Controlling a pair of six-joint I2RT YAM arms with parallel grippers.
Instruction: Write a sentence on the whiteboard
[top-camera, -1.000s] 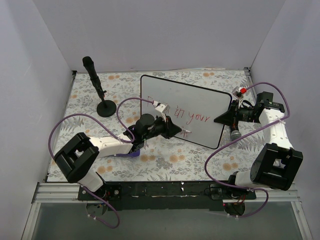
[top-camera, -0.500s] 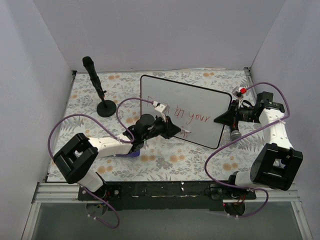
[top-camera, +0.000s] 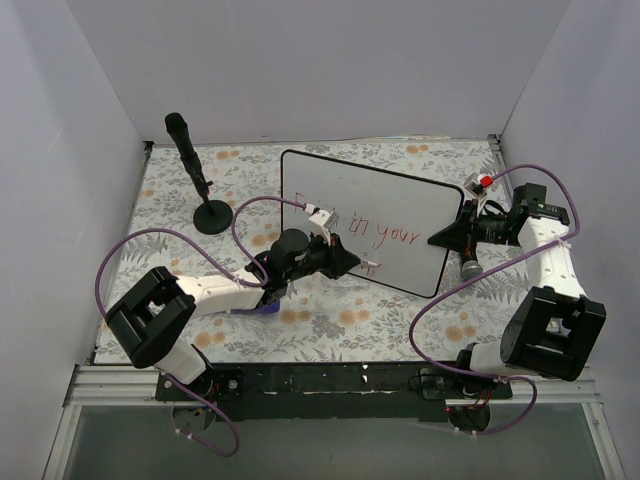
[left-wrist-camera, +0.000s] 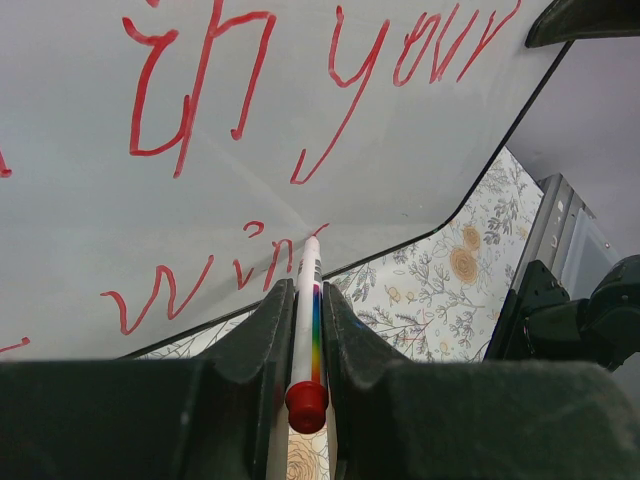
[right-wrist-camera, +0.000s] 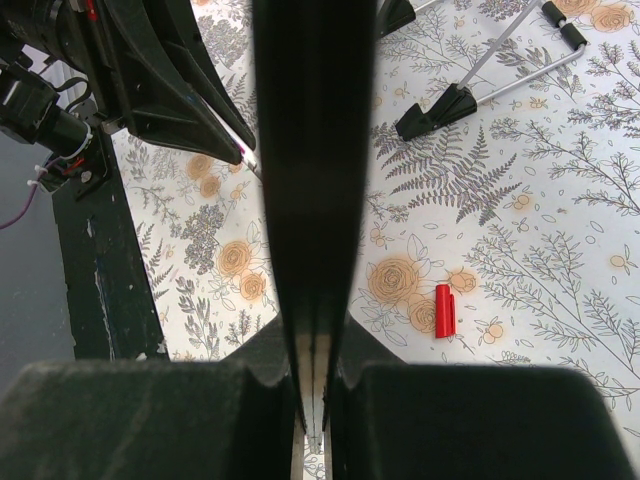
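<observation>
The whiteboard (top-camera: 380, 200) stands tilted on the floral table, with a thin black frame. The sentence (top-camera: 395, 236) is red lettering. In the left wrist view it reads "in your" (left-wrist-camera: 300, 80) on the upper line and "win" (left-wrist-camera: 180, 285) below. My left gripper (top-camera: 345, 258) is shut on a white red-capped marker (left-wrist-camera: 310, 265), whose tip touches the board just after "win" near the lower edge. My right gripper (top-camera: 445, 237) is shut on the board's right edge, seen edge-on in the right wrist view (right-wrist-camera: 310, 150).
A black stand with a round base (top-camera: 205, 205) is at the back left. A loose red marker cap (right-wrist-camera: 444, 310) lies on the floral cloth behind the board. The board's black feet (right-wrist-camera: 440, 105) rest there too. White walls enclose the table.
My left gripper with the marker has shifted very slightly along the lower line. The right arm and the board have not moved.
</observation>
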